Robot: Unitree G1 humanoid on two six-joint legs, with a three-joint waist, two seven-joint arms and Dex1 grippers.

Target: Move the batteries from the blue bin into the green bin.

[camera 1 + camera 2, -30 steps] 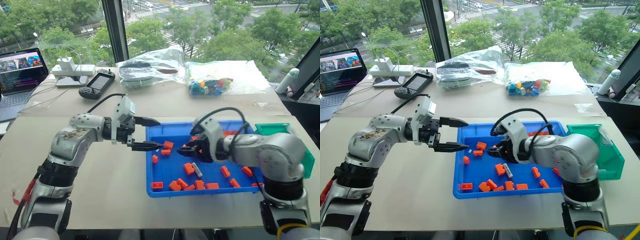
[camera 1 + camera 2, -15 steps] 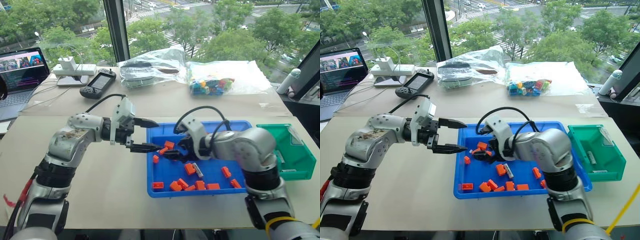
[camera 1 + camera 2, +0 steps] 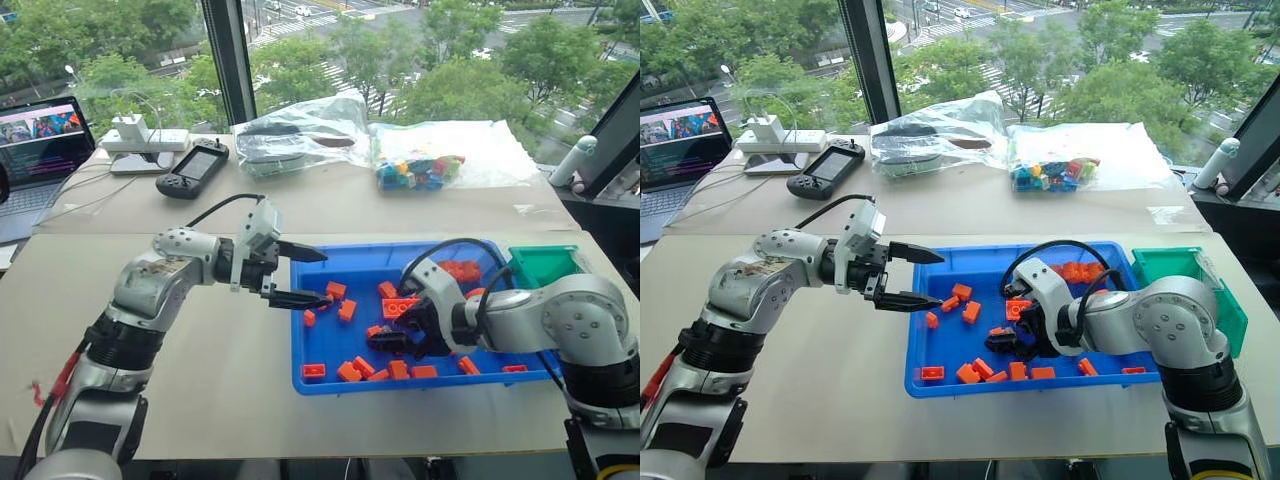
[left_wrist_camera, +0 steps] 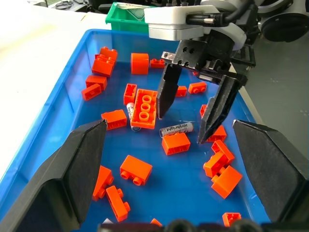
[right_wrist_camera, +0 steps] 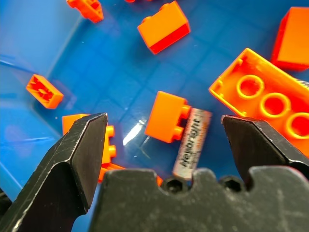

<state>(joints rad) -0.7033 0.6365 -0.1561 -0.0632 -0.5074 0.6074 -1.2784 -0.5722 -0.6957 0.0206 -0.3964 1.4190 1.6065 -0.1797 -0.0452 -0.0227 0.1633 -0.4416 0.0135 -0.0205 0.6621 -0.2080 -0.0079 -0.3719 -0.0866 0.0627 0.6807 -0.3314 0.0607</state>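
the right gripper hangs over the blue bin with its fingers spread wide, gripping nothing — a battery lies flat on the bin floor just below, touching an orange brick. the left gripper is open too, above the bin's left rim. the green bin sits at the blue bin's right end.
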